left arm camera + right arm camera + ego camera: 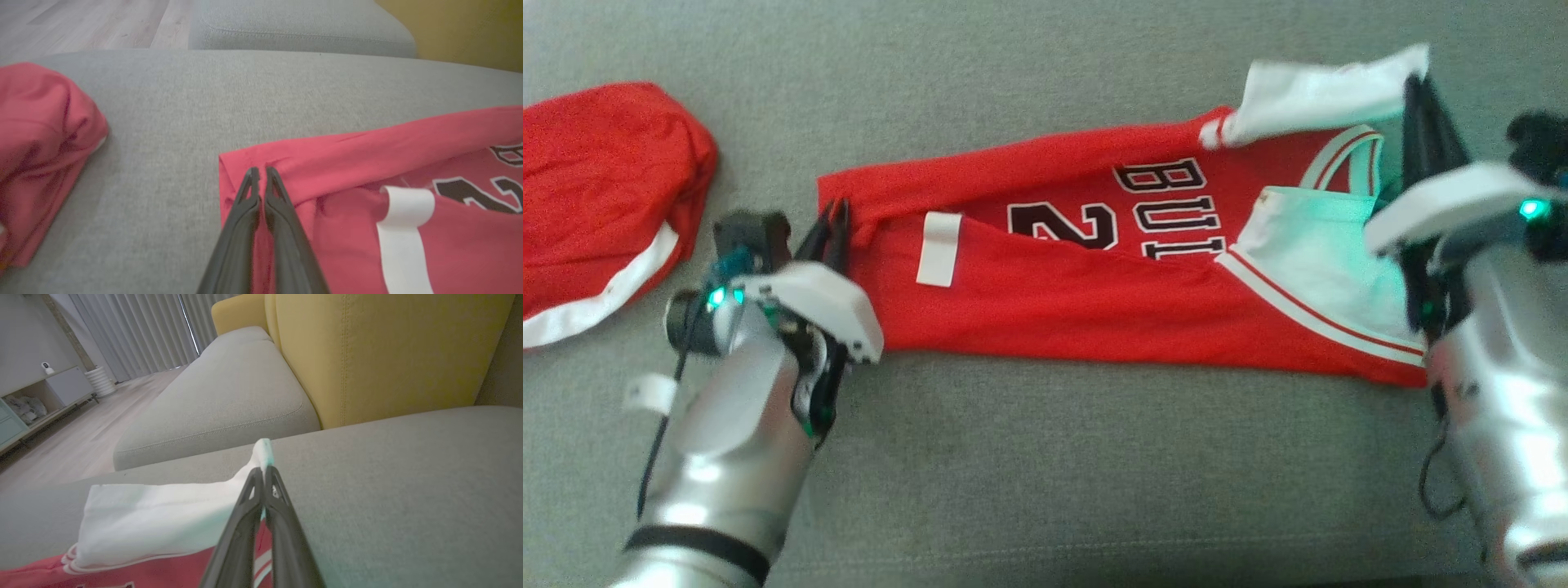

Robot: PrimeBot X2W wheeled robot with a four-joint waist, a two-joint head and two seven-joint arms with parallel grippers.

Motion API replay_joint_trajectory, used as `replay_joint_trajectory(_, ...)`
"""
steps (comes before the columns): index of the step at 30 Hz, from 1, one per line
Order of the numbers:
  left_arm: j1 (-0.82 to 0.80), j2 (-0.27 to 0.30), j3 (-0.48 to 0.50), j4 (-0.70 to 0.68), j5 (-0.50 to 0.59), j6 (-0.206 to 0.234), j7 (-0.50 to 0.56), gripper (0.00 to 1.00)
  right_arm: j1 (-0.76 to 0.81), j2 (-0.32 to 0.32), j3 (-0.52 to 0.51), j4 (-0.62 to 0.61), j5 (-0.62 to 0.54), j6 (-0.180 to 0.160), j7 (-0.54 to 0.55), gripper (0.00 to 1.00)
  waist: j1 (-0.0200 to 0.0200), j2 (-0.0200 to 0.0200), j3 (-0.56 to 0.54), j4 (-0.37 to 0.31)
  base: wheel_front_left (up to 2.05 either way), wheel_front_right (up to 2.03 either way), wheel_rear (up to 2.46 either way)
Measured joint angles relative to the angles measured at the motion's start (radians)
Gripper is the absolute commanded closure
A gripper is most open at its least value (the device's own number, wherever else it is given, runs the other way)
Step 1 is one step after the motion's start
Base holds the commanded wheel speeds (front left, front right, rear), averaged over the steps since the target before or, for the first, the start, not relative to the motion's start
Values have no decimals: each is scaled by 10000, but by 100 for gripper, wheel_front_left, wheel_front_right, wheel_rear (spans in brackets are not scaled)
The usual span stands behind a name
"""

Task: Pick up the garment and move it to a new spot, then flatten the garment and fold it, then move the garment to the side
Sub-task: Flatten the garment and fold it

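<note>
Red bundle: a second red cloth [596, 204] with a white band along its lower edge. It is heaped well to the left of the jersey and does not touch it.

Left gripper: the left gripper [836, 211] is at the jersey's left hem corner. Its two dark fingers are pressed together and lie over the red cloth there. Whether any cloth is caught between them cannot be told.

Jersey: a red sleeveless jersey [1094, 302] lying lengthwise on the grey cushion [1045, 465], hem to the left and collar end to the right. Its far and near long edges are folded in over the front.

White tag: a plain white strip [939, 249] on the jersey's near flap, just right of the hem. No writing can be read on it.

Lettering: black letters with white outlines [1176, 204], turned sideways in the gap between the two flaps. "B" and "U" are clear, and a third letter is cut off by the near flap.

Numeral: a black "2" [1066, 224] just left of the letters, its lower part hidden under the near flap.

Trim: white and red striped binding [1327, 322] along the jersey's near armhole.

Strap: the jersey's far shoulder part [1323, 94], white inner side showing, lifted clear of the jersey's body.

Right gripper: the right gripper [1417, 86] is at the jersey's collar end, fingers closed tight on the tip of that white strap.

Backrest: yellow upholstery [388, 355] beyond the jersey's collar end.
</note>
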Motion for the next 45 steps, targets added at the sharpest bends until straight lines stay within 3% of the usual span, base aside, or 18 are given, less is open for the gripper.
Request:
replay_joint_trajectory(9, 1018, -38, 75, 268, -88, 174, -73, 100, 2932, 234, 140, -2428, 1198, 0, 1045, 100, 0, 0, -521, -368, 0, 0, 0)
replay_joint_trajectory(22, 2224, -94, 959, -976, 253, 600, -75, 100, 4710, 836, -752, -3591, 991, -2, 1862, 100, 0, 0, -983, -373, 0, 0, 0)
replay_joint_trajectory(23, 2319, -94, 1003, -1032, 299, 600, -75, 100, 4776, 878, -775, -3630, 984, 0, 1925, 95, 0, 0, -1001, -358, 0, 0, 0)
replay_joint_trajectory(24, 2407, -98, 1018, -1053, 353, 600, -75, 75, 4831, 930, -851, -3649, 982, -2, 1965, 51, 0, 0, -1013, -343, 0, 0, 0)
replay_joint_trajectory(25, 2491, -102, 1037, -1099, 418, 610, -75, 38, 4881, 974, -943, -3693, 945, -2, 2004, 0, 0, 0, -1015, -327, 0, 0, 0)
replay_joint_trajectory(26, 2575, -113, 1064, -1189, 506, 616, -75, 7, 4931, 1003, -1018, -3733, 894, -2, 2021, 0, 0, 0, -1013, -308, 0, 0, 0)
replay_joint_trajectory(27, 2634, -138, 1091, -1266, 587, 683, -77, 0, 4972, 1039, -1108, -3768, 878, -2, 2023, 0, 0, 0, -1012, -287, 0, 0, 0)
replay_joint_trajectory(35, 3511, -556, 1616, -2299, 1127, 951, -82, 0, 4909, 1120, -1833, -3841, 288, -2, 2163, 0, 0, 0, -975, 66, 0, 0, 0)
replay_joint_trajectory(45, 4031, -930, 1983, -2800, 1511, 842, -84, 0, 4422, 1122, -2644, -2286, -997, -2, 2926, 0, 0, 0, -903, 764, 0, 0, 0)
